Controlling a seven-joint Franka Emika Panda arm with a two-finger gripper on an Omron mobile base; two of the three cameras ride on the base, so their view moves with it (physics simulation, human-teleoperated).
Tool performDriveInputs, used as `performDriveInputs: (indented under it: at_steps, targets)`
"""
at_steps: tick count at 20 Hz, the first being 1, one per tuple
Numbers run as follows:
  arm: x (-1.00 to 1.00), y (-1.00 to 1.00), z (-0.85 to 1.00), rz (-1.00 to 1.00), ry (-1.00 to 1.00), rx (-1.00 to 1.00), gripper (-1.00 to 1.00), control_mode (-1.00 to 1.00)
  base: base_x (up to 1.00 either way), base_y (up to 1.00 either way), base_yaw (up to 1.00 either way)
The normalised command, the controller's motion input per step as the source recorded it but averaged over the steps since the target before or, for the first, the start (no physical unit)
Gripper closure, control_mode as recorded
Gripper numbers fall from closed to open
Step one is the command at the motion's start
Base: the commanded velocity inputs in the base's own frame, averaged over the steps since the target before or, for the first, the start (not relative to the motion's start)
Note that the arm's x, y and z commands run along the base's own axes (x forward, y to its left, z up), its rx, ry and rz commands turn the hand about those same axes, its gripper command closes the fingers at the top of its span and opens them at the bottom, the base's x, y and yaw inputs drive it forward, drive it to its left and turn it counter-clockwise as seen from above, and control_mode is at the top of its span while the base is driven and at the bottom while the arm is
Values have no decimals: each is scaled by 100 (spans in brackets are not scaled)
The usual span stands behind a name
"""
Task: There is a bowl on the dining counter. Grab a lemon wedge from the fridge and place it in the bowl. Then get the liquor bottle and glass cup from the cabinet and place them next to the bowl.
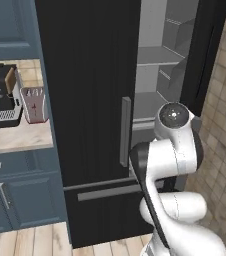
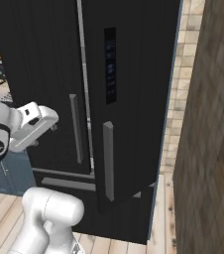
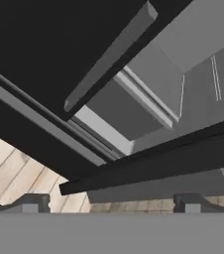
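Observation:
The black fridge [image 1: 90, 90] stands in front of me, its left door shut and its right door [image 2: 134, 99] swung partly out. Through the gap I see bare grey shelves [image 1: 160, 55], and in the hand view the same shelves [image 3: 148, 79] beyond the left door's grey handle [image 3: 109, 54]. My gripper [image 3: 111, 202] is open, low before the gap between the doors, with nothing between its fingertips [image 3: 32, 202]. My white hand [image 2: 34, 121] sits right of the left door's handle. The lemon wedge, bowl, liquor bottle and glass cup are out of view.
The open door's lower edge [image 3: 158, 161] crosses just ahead of the fingers. A coffee machine [image 1: 2, 95] and a small red-and-white appliance [image 1: 34, 104] stand on the counter [image 1: 15, 140] to the left, above blue cabinets [image 1: 20, 195]. A tiled wall [image 1: 220, 125] closes the right side.

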Motion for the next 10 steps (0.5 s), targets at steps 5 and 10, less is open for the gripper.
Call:
performDriveInputs:
  at_steps: [5,10]
  targets:
    - [53,49,11,3,1,-23,-100,-100,0,0,0]
    - [89,-2,0,1,7,-3,-100,-100,0,0,0]
